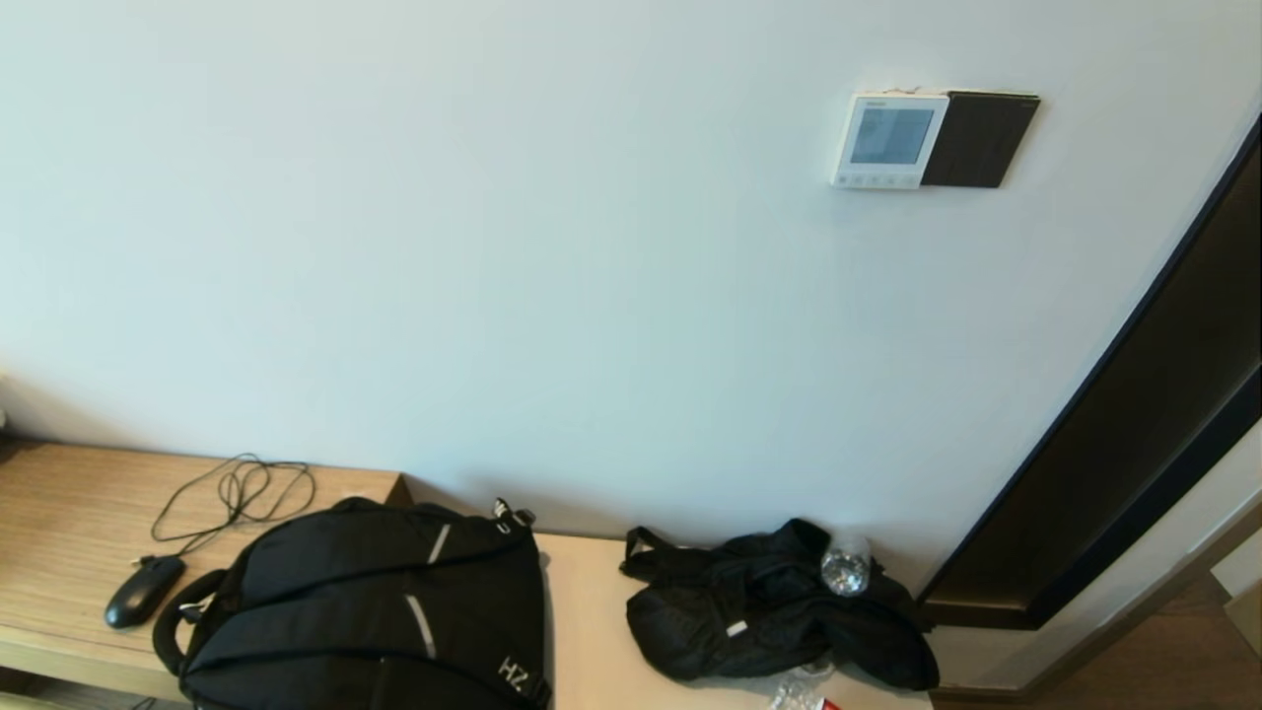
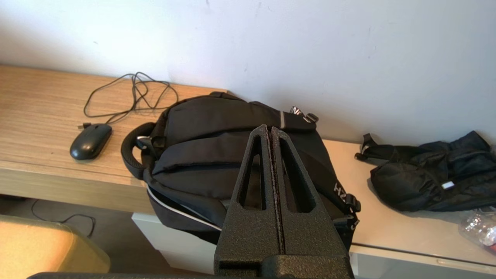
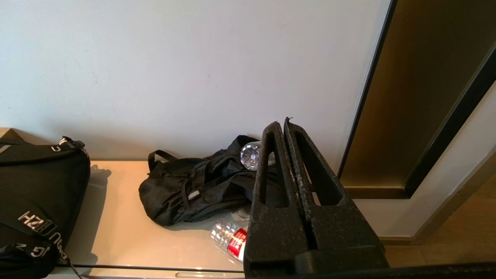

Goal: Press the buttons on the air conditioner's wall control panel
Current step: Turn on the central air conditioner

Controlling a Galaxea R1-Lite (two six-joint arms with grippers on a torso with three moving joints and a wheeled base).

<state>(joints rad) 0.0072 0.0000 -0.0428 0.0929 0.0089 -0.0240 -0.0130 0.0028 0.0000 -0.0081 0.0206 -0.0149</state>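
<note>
Two end effectors hang low, fingers pressed together: the left end effector above the black backpack, the right end effector above the table. High on the wall, the air conditioner's wall control panel touches a black plate.

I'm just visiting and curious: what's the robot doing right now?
Left gripper shut, low over backpack. Right gripper shut, low by black bag. Wall control panel, buttons untouched. Path clear.

White lettering "HZ" stands on the black backpack; the control panel lettering is unreadable.
</note>
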